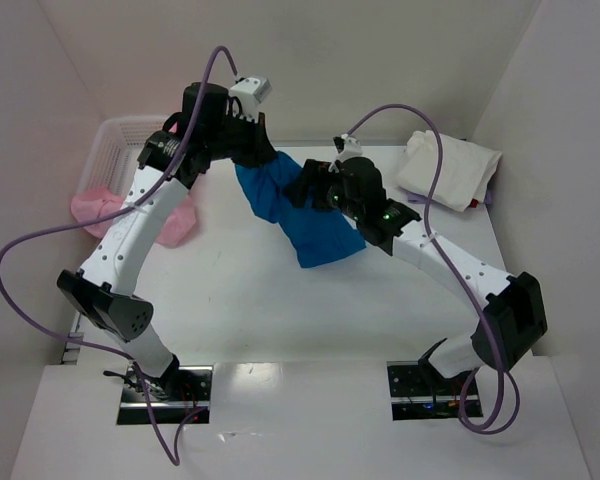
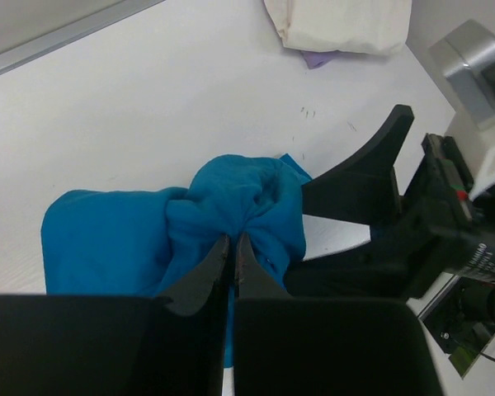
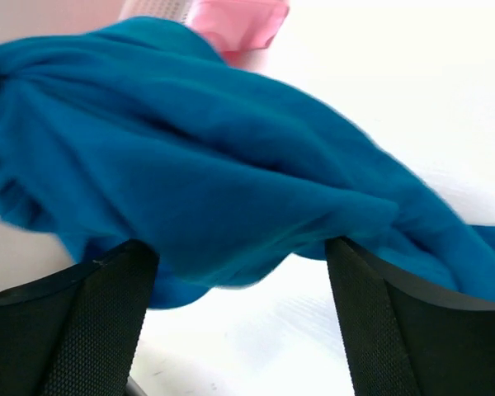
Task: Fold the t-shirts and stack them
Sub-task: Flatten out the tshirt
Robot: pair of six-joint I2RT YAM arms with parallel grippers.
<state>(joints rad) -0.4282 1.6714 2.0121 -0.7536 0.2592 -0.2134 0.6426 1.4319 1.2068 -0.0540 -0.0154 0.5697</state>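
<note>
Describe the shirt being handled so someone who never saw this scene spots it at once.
On the white table, look at the middle. A bunched bright blue t-shirt is pinched by the shut left pincer, with the open right pincer close by it. It is the only blue cloth; the pink tee lies left, the cream tee far right.

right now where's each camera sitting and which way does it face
Top external: above and behind the robot, looking down at the table; the left arm and right arm show whole.
Left wrist: on the left arm, looking past the left gripper, shut on the blue t-shirt, toward the cream t-shirt.
Right wrist: on the right arm, facing the blue t-shirt across its open right gripper, a pink t-shirt beyond.
Shared: both wrist views show the blue t-shirt.
</note>
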